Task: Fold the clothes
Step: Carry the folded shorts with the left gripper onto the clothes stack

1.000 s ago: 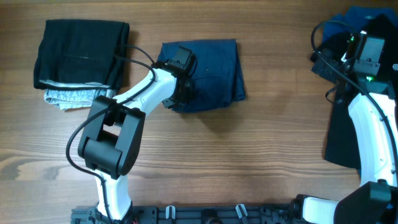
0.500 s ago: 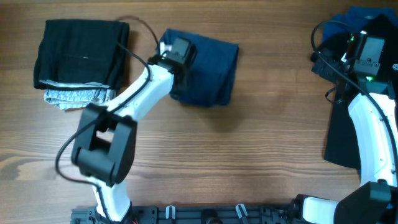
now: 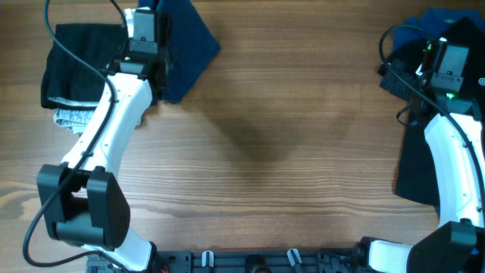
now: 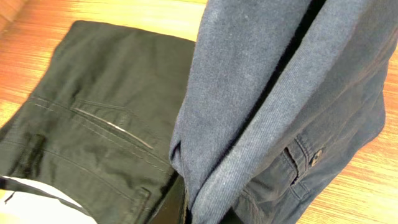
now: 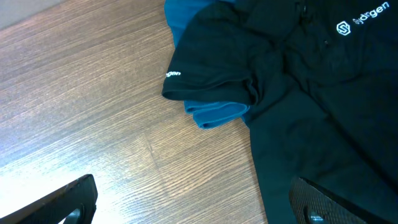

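Observation:
The dark navy-blue shorts (image 3: 189, 38) hang bunched from my left gripper (image 3: 161, 80) at the far left of the table, beside the black folded garment (image 3: 83, 64). In the left wrist view the shorts (image 4: 261, 93) drape in thick folds out of the jaws, with a belt loop and button showing. My left gripper (image 4: 205, 214) is shut on the fabric. My right gripper (image 5: 199, 205) is open and empty over the black polo shirt at the far right.
The black folded garment (image 4: 99, 112) lies on a grey-white patterned one (image 3: 72, 117). A blue garment (image 5: 214, 115) lies under the polo shirt (image 3: 417, 167) at the right edge. The wooden table (image 3: 288, 152) lies between the two piles.
My left arm has lifted the shorts off the table's middle back and carried them left and farther back, up to the black folded garment. The right arm has not moved.

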You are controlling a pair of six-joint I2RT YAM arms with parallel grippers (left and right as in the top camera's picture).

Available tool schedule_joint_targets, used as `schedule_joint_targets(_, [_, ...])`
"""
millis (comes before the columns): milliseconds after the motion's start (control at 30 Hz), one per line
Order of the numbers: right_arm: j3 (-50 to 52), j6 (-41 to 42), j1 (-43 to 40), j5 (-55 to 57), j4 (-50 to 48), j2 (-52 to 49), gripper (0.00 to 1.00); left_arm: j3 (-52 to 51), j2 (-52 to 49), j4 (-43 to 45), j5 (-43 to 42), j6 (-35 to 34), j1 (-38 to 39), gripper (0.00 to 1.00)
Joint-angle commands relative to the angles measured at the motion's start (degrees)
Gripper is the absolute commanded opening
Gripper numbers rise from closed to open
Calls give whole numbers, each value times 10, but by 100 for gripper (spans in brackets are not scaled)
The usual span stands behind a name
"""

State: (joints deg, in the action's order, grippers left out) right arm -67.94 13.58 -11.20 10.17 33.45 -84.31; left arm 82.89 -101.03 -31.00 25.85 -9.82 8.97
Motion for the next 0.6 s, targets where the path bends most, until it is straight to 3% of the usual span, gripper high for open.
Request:
schedule_joint_targets(0, [1, 0, 1, 10, -1, -6, 99, 28, 46, 13, 12, 4, -24, 4])
schedule_joint_targets(300, [1, 0, 1, 10, -1, -6, 100, 28, 79, 30, -45, -61, -118, 4])
schedule_joint_targets(567, [1, 0, 1, 10, -1, -6, 99, 27, 61, 25, -92, -31, -214, 4])
